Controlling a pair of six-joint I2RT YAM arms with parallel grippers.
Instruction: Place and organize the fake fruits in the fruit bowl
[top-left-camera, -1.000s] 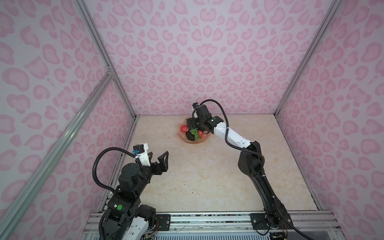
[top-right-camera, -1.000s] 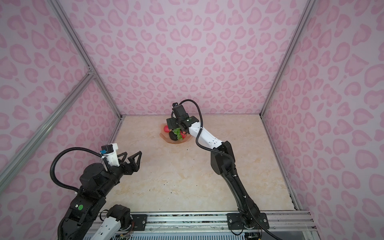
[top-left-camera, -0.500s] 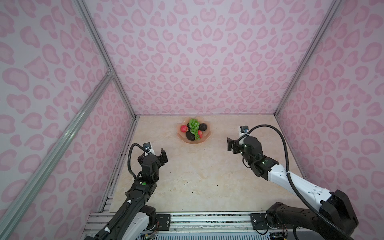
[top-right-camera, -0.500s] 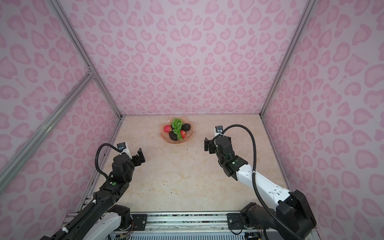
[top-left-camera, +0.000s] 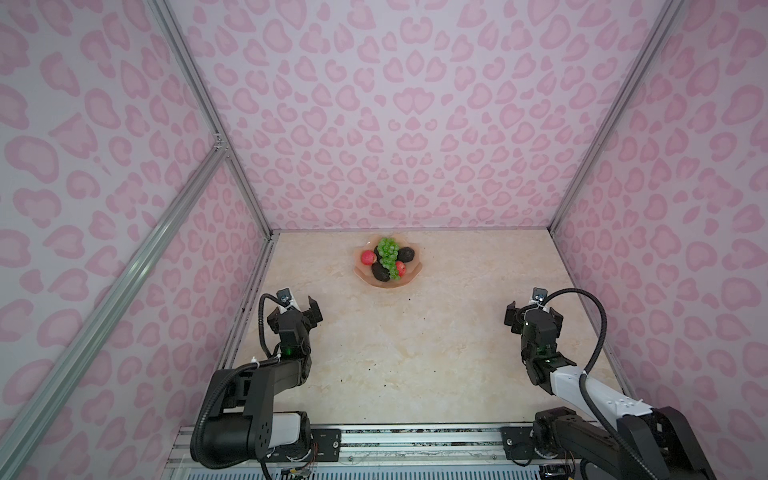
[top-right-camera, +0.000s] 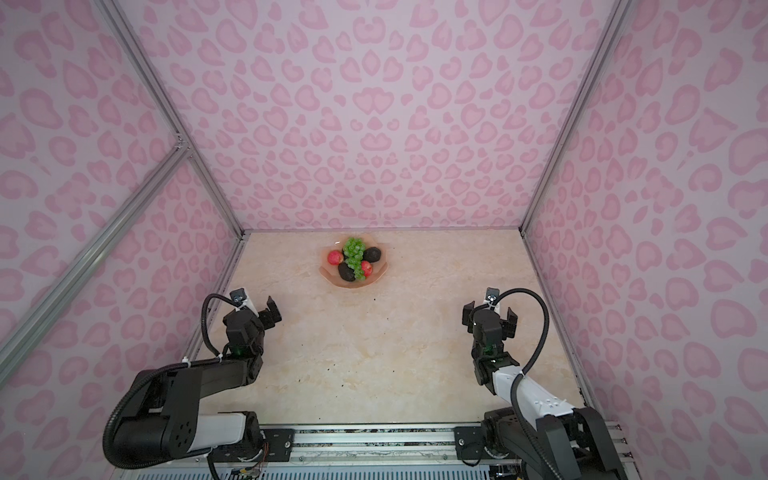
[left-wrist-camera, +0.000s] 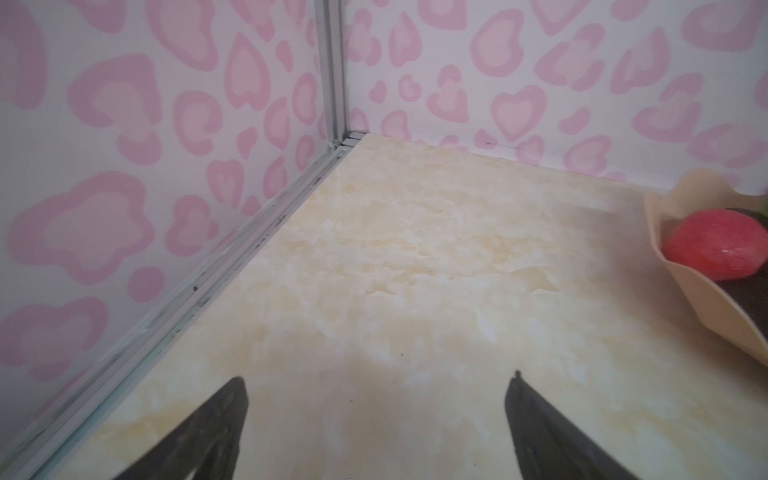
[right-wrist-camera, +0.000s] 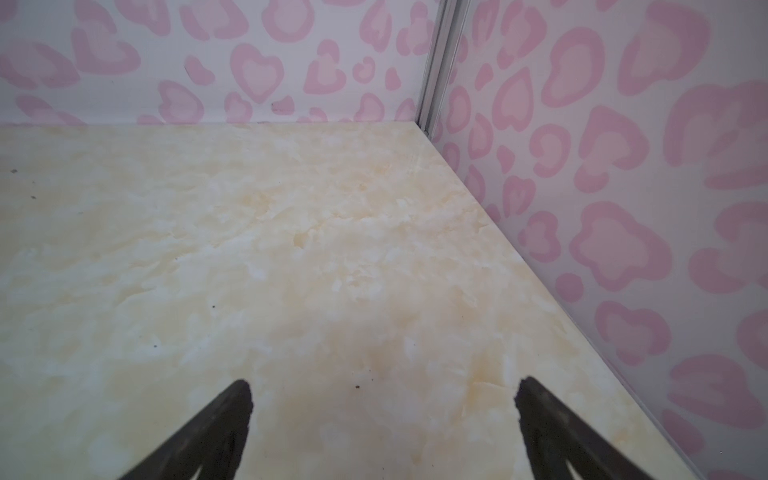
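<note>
Closest to you, your left gripper (left-wrist-camera: 376, 382) and right gripper (right-wrist-camera: 382, 384) are both spread wide, nothing in them, over the table (top-left-camera: 415, 353). Farther back, near the far wall, the fruit bowl (top-left-camera: 386, 284) has the grapes (top-left-camera: 388, 251), apples (top-left-camera: 368, 257) and avocados (top-left-camera: 405, 254) inside.

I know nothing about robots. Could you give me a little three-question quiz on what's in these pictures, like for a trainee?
1. True or false: the left claw and the right claw each hold a fruit.
2. What lies across the middle of the bowl? A) green grapes B) a banana C) an orange
3. How many red apples sit in the bowl?
Key: 1 false, both claws are open and empty; 2 A; 3 two.
</note>
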